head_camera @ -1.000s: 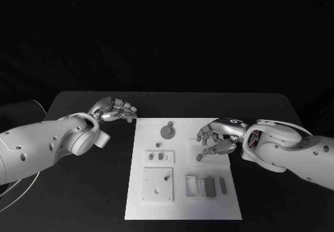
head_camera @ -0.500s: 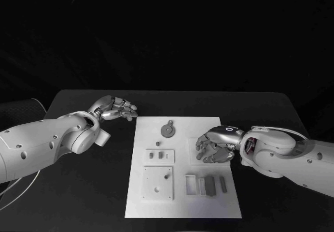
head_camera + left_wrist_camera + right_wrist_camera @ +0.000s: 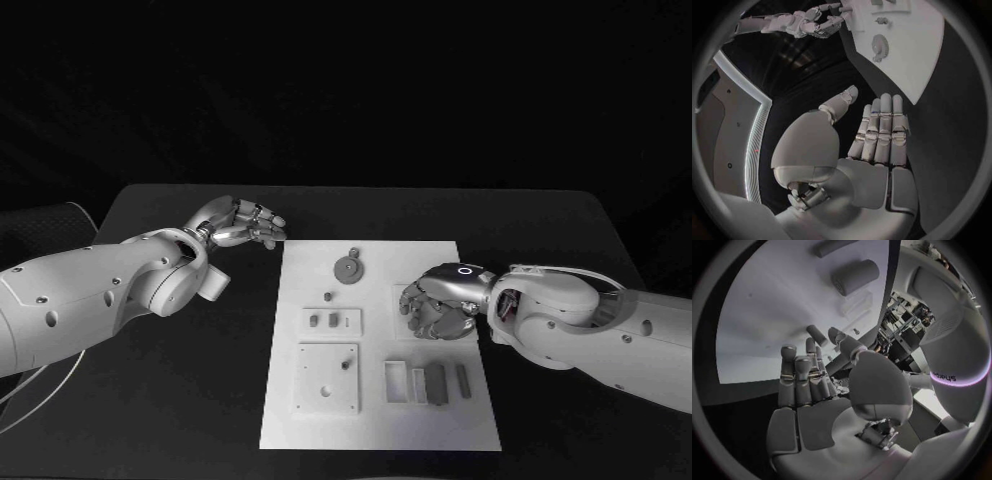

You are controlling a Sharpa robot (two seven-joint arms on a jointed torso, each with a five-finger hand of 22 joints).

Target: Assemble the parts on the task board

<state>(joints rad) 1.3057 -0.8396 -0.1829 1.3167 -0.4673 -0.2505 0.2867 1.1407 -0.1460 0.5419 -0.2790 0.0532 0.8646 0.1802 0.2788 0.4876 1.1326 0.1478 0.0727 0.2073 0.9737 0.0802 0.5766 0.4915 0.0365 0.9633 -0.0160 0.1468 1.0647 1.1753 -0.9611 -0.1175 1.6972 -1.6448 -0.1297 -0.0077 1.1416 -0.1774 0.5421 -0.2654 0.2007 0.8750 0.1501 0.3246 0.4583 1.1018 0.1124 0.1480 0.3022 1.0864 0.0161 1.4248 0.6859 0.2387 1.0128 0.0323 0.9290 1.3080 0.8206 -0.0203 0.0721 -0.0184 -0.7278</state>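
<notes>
Black bench [image 3: 173,400], dark backdrop. Task board [image 3: 378,420] laid at centre; parts [image 3: 434,381] racked at its near right, a round part [image 3: 346,268] towards the far edge. Right robot hand [image 3: 440,308], hovering over the board's right middle, fingers curled; any hold cannot be told. Left robot hand [image 3: 242,224] parked off the far-left corner, fingers together, empty. A pick-up is judged under way.
</notes>
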